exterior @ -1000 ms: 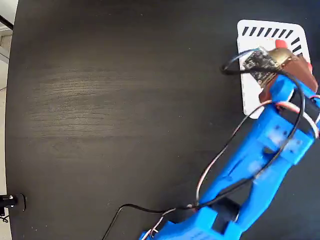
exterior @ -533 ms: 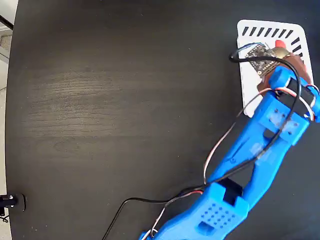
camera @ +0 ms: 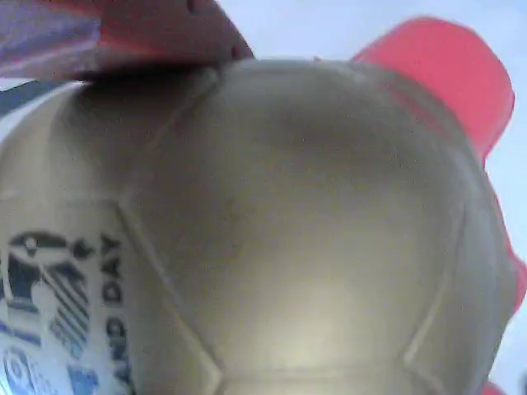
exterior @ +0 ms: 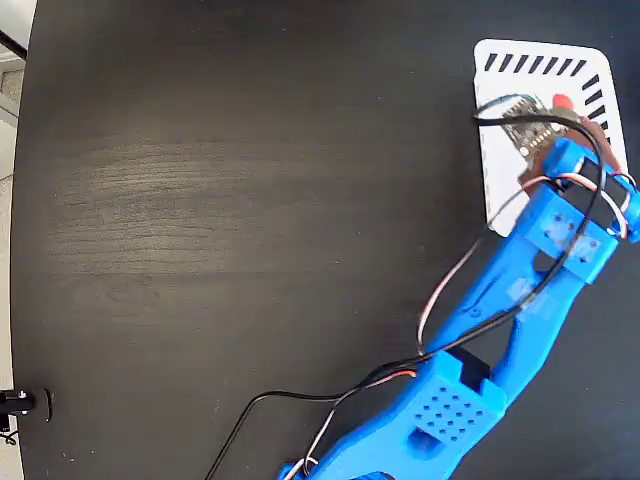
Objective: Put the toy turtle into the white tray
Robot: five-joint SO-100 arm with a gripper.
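Observation:
The white tray [exterior: 497,175] lies at the top right of the black table in the fixed view, with dark slanted slots along its top and right edges. My blue arm reaches up over it, and my gripper [exterior: 562,117] hangs above the tray's middle, shut on the toy turtle [exterior: 561,101], of which only a red bit pokes out. The turtle's silvery-beige shell [camera: 313,230] fills the wrist view, with a red leg at the top right and a printed sticker at the lower left. A reddish finger [camera: 148,33] presses on the shell's top. I cannot tell whether the turtle touches the tray.
The dark wooden table [exterior: 250,200] spreads wide to the left of the tray. Black and red cables [exterior: 300,398] trail from the arm along the bottom. A small black fitting [exterior: 20,402] sits at the table's left edge.
The gripper with the turtle has shifted a little further over the tray and looks smaller, so lower. The arm's elbow has shifted up a little at the bottom.

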